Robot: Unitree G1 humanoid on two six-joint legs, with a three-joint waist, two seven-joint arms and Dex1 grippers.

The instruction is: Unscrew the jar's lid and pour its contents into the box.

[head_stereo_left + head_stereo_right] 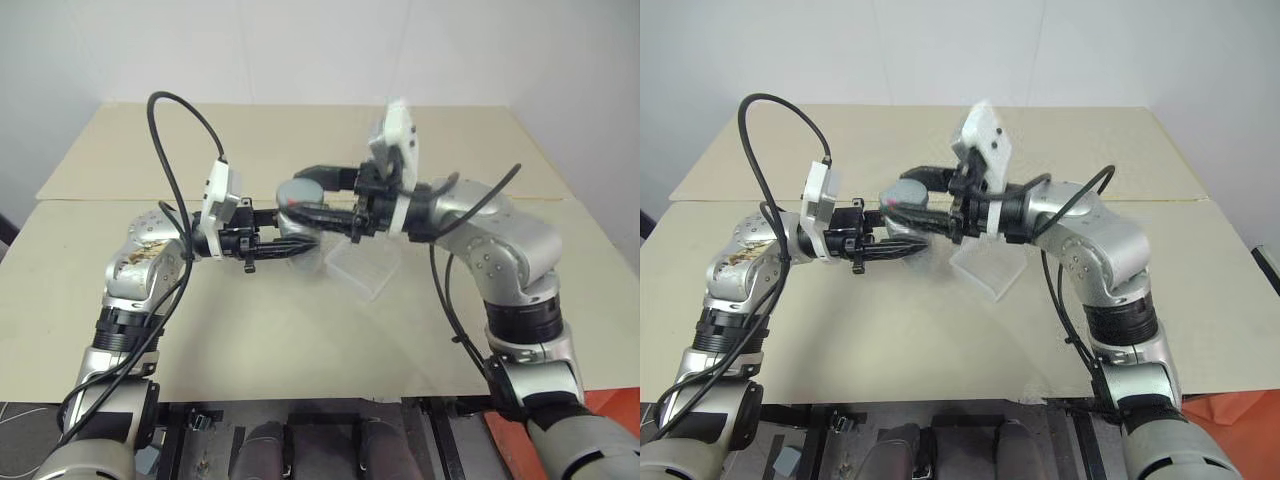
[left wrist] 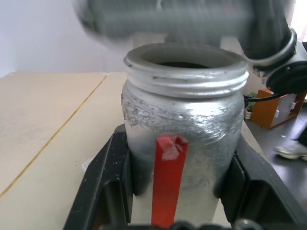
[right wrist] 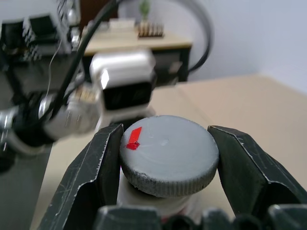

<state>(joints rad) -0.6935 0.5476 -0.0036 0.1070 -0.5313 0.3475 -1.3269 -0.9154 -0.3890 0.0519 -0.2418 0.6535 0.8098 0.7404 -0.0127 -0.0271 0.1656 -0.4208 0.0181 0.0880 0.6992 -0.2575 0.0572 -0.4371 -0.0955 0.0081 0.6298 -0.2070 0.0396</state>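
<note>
My left gripper (image 1: pixel 292 243) is shut on the jar (image 2: pixel 182 120), a silvery cylinder with a strip of red tape, and holds it upright above the table. The jar's threaded mouth stands uncovered. Just above it hangs the round grey lid (image 3: pixel 168 153) with a red mark, and my right gripper (image 1: pixel 300 196) is shut on the lid's edge from the other side. The contents are hidden inside the jar. On the table just behind and below the two grippers lies the box (image 1: pixel 365 268), a clear shallow tray.
The beige table (image 1: pixel 260 330) has a seam running across it behind the arms, with a second tabletop (image 1: pixel 300 130) beyond. Cables loop from both wrists. The table's front edge lies close to my body.
</note>
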